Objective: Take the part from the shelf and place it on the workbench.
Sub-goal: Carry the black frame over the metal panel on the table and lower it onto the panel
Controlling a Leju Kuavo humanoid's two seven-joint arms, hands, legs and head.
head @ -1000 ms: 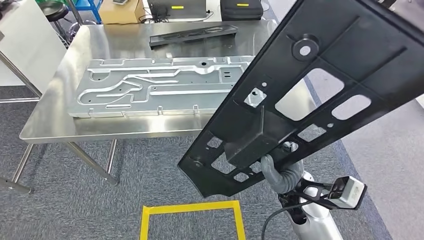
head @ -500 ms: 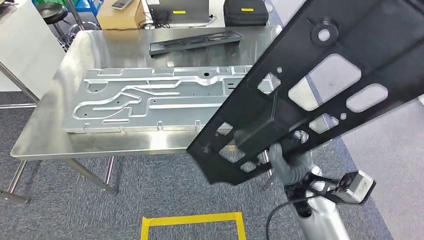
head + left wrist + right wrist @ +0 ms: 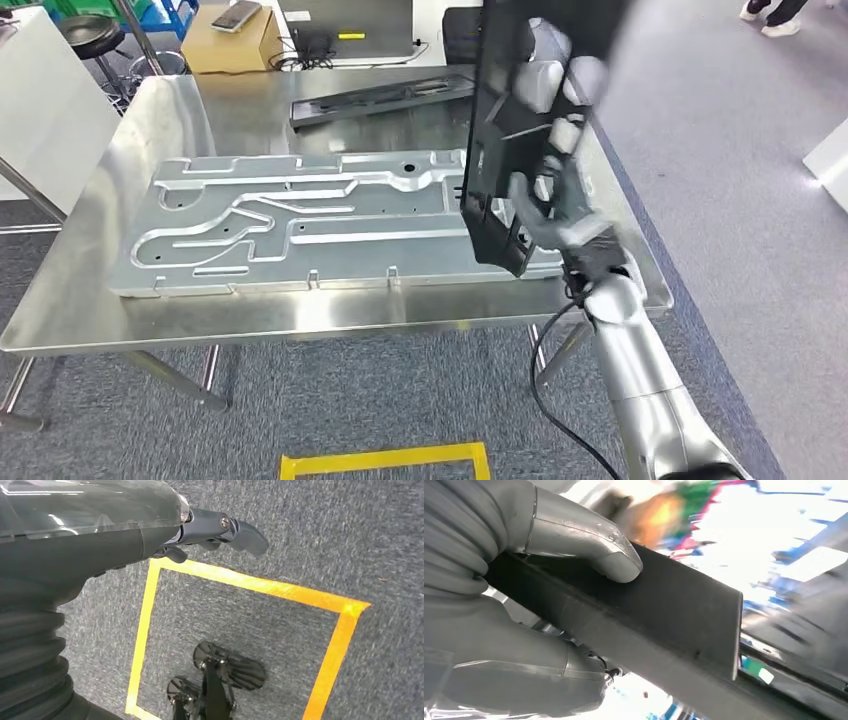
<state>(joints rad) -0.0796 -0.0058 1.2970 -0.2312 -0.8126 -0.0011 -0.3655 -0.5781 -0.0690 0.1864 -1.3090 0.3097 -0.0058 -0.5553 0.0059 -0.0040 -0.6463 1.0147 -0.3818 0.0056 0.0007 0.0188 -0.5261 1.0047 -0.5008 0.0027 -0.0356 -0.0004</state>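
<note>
My right hand (image 3: 548, 218) grips the lower end of a long black perforated part (image 3: 508, 120). The part stands nearly upright and edge-on over the right end of the steel workbench (image 3: 80, 320). In the right wrist view the thumb (image 3: 594, 547) presses on the black part (image 3: 664, 615), with the fingers wrapped beneath it. My left hand (image 3: 210, 530) hangs over the carpet, holding nothing, its fingers loosely apart.
A large silver stamped panel (image 3: 300, 220) covers most of the workbench. A second black part (image 3: 385, 95) lies at the back. Behind the bench are a cardboard box (image 3: 235, 40) and a stool (image 3: 85, 25). A yellow tape square (image 3: 385, 462) marks the carpet.
The camera has come closer to the workbench. The black part has swung from a flat diagonal across the view to nearly upright, now over the bench's right end.
</note>
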